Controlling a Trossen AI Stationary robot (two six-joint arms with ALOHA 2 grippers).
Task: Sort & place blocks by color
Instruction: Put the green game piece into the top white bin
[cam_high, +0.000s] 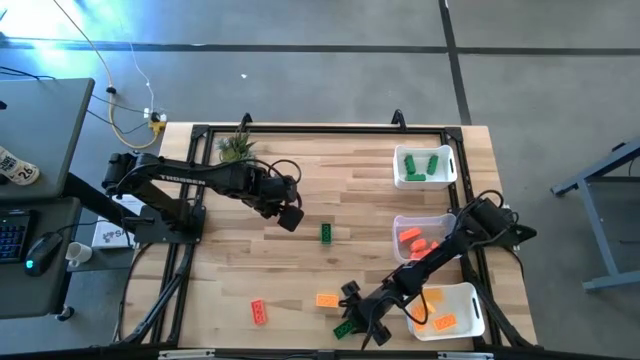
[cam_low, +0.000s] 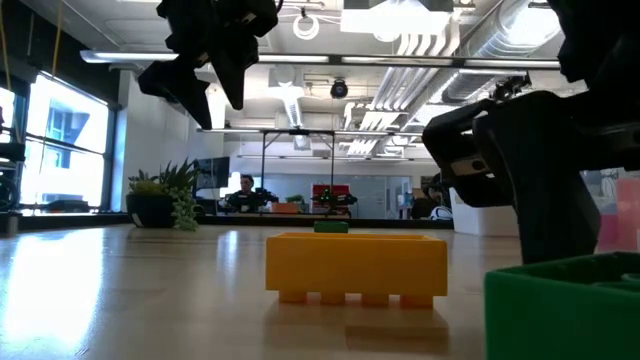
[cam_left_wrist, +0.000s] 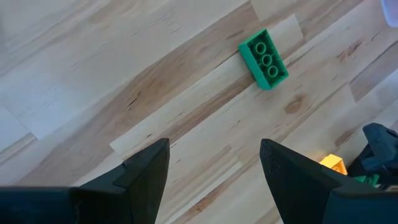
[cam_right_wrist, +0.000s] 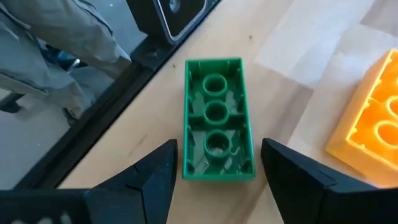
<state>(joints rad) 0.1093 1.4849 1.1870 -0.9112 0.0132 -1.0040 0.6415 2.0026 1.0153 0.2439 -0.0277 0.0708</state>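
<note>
Four loose blocks lie on the desk (cam_high: 300, 190), so the sort looks partly done. At the near edge the right pincer (cam_right_wrist: 214, 186) hangs spread over an upturned green brick (cam_right_wrist: 217, 129), one finger on each long side, evidently lined up to pinch it; nothing is gripped yet. Just beside it sits a yellow-orange brick (cam_high: 326, 299), with a red brick (cam_high: 259, 312) further left. Toward the middle, the left pincer (cam_left_wrist: 214, 180) hovers spread and empty near another green brick (cam_left_wrist: 263, 58). Along the right side stand three white bins: yellow-orange pieces nearest (cam_high: 470, 325), red-orange in the middle (cam_high: 440, 222), green farthest (cam_high: 405, 183).
</note>
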